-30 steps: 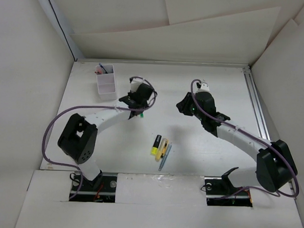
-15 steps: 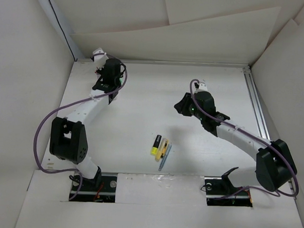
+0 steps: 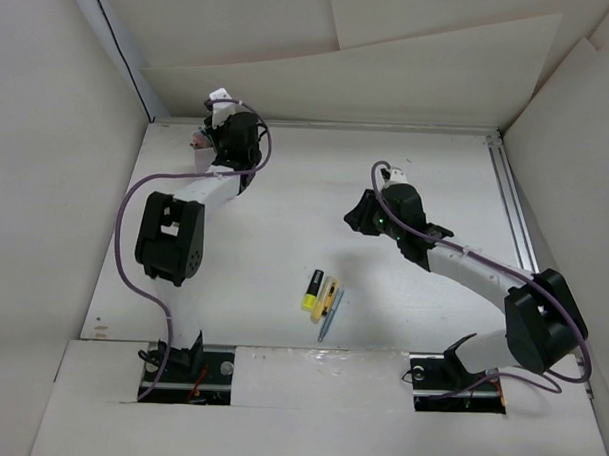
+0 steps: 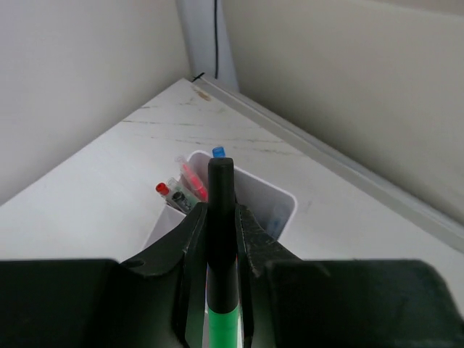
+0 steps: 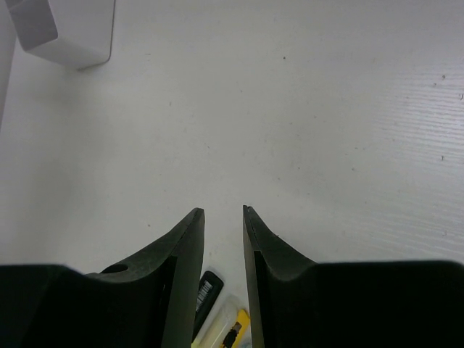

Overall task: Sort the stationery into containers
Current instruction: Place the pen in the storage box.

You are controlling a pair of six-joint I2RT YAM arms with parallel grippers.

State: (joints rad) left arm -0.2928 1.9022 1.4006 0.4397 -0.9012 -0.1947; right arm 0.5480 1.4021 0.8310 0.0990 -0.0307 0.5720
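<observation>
White counter [image 3: 286,187] holds a divided box [image 4: 284,197] at its far left corner, where the left jaws clamp a green-black marker [image 4: 220,203] above it. Right jaws stand narrowly parted, empty, mid-counter.

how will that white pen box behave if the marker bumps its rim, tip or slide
Likely light: the white box looks like thin plastic holding only a few pens, so a bump may well slide it. It seems taller than wide, so a push at the rim could tip it.
</observation>
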